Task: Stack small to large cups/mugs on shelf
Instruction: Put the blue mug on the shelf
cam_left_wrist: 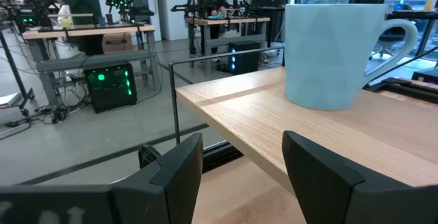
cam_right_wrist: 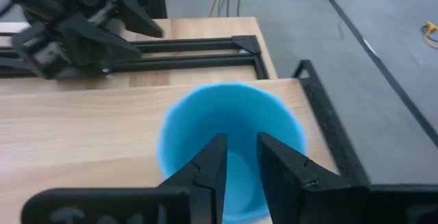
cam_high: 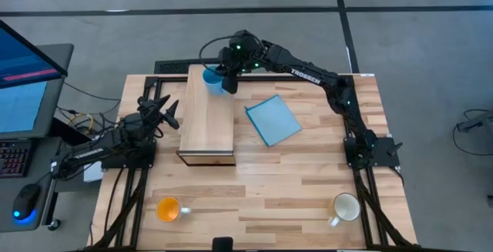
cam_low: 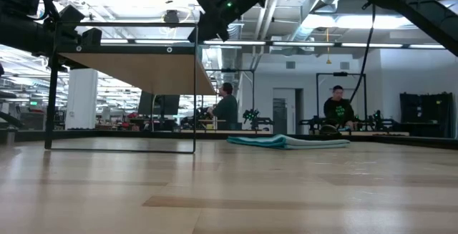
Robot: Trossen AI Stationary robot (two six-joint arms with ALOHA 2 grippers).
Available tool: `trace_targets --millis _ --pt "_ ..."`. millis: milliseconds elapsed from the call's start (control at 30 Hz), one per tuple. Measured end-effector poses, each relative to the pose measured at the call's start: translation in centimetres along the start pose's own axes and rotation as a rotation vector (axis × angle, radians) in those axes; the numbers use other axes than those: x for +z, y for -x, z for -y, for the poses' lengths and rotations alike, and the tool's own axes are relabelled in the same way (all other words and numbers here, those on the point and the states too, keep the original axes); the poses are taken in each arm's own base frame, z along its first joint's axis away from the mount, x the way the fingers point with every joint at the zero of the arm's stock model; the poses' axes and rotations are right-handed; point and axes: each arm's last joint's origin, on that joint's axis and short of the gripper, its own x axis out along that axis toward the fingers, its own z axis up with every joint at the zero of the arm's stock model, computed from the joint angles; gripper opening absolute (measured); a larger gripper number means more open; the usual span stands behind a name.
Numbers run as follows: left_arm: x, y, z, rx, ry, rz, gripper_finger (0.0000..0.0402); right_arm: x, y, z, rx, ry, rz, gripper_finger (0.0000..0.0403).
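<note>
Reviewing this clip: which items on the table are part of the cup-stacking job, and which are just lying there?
Part of the job:
- light-blue mug, standing on the shelf's far end, right gripper at its rim
- shelf
- orange mug, near table edge
- cream-white mug, near table edge

Just lying about:
- blue sheet, flat beside the shelf

The left gripper waits open beside the shelf.

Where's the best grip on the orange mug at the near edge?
Pinch the rim wall of the orange mug from straight above. It stands upright with its mouth open upward, and its handle points toward the cream mug, so take the wall away from the handle. The left gripper is open and on that side.
</note>
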Motion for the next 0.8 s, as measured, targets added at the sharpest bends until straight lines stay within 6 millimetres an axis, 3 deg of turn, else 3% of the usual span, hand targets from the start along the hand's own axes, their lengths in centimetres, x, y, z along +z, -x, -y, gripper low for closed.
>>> trace_targets --millis 233,567,800 --pt "0.0 0.0 0.0 0.0 0.0 0.0 0.0195 0.7 -0.3 -2.4 0.035 0.045 0.006 0.0103" --pt "0.0 0.0 0.0 0.001 -0.007 -0.001 0.0195 2.1 0.8 -6.5 0.112 0.112 -0.017 0.0103" --pt "0.0 0.0 0.0 0.0 -0.01 0.0 0.0195 1.0 0.5 -7.0 0.017 0.112 -0.156 0.0102"
